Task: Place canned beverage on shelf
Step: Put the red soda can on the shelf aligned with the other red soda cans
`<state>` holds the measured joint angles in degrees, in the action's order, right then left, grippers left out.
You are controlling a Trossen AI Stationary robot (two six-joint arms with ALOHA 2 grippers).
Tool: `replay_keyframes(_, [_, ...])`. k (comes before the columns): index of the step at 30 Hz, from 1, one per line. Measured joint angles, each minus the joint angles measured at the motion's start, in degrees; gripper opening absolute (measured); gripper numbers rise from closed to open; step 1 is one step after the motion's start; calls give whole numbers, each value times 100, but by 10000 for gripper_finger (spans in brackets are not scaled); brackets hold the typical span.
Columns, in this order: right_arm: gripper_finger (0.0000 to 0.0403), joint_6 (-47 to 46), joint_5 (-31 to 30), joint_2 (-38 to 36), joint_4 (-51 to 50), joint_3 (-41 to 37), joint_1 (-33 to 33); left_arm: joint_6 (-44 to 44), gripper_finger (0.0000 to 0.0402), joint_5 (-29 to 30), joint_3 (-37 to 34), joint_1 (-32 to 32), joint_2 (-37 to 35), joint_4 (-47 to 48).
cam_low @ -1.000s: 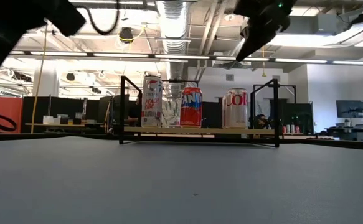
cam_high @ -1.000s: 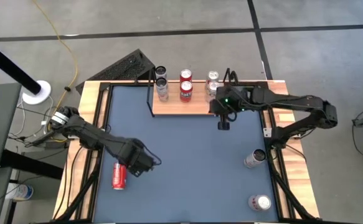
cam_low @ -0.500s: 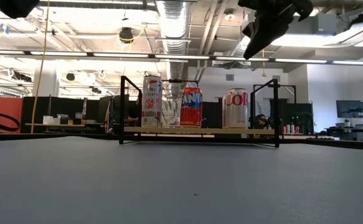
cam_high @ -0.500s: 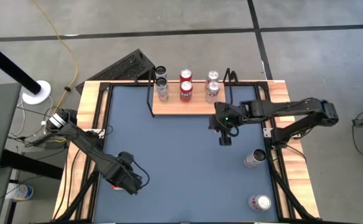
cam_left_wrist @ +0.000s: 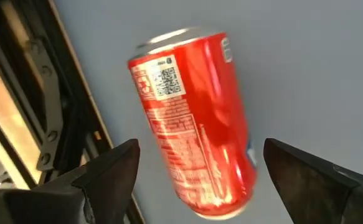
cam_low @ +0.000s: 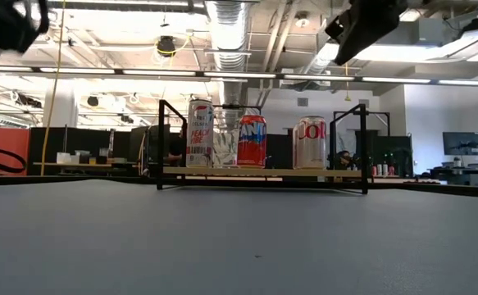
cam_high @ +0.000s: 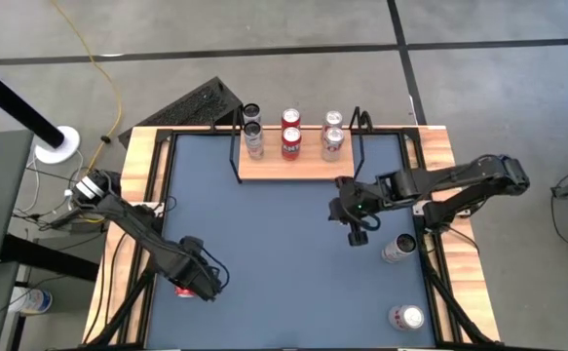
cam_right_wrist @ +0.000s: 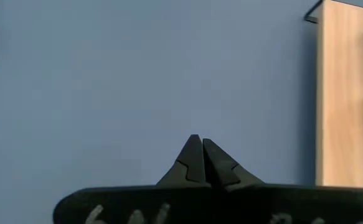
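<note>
A red can lies on its side on the blue table, near the left rim. My left gripper hangs over it, pointing down. It is open, with one finger on either side of the can and not touching it. The shelf stands at the far middle of the table, a light-wood board on a black wire frame. Several cans stand upright on it. My right gripper is shut and holds nothing. It hangs above the table, on the near side of the shelf's right end.
A silver can lies on the table by the right rim. Another silver can is at the near right corner. Black frame rails and a wooden rim border the blue surface. Bare blue table stretches between the two arms.
My left gripper has gone toward the table's near left and down, rolling about its own line. It now stands over the red can and has stayed open. My right gripper, still shut, has swung away from the shelf's right end toward the near edge. The cans have not moved.
</note>
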<state>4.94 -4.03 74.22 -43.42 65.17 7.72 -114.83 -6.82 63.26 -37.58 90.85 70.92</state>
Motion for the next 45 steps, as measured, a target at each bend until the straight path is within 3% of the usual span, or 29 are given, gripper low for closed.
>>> replay_keyframes(9, [0,-196,-1,2,-88,2,270,-379,330,97,-1369,8,-451,-1318])
replay_keyframes(17, [0,-211,-7,2,-114,2,318,-215,329,-48,-2454,17,-548,-3074])
replay_keyframes(24, [0,-257,-42,4,-96,7,307,510,327,-19,-2209,23,-590,-2629])
replay_keyframes(32, [0,-496,-58,4,-118,7,316,1189,284,119,-1955,51,-758,-2675])
replay_keyframes(36, [0,-510,-58,4,-115,6,316,1731,284,168,-1692,195,-758,-2479])
replay_keyframes(39, [0,-510,-58,-2,88,-131,316,2299,287,809,-1398,360,-761,-2565])
replay_keyframes(45, [0,-307,-55,-2,1091,-1072,290,3756,291,3069,-1085,662,-763,-3421])
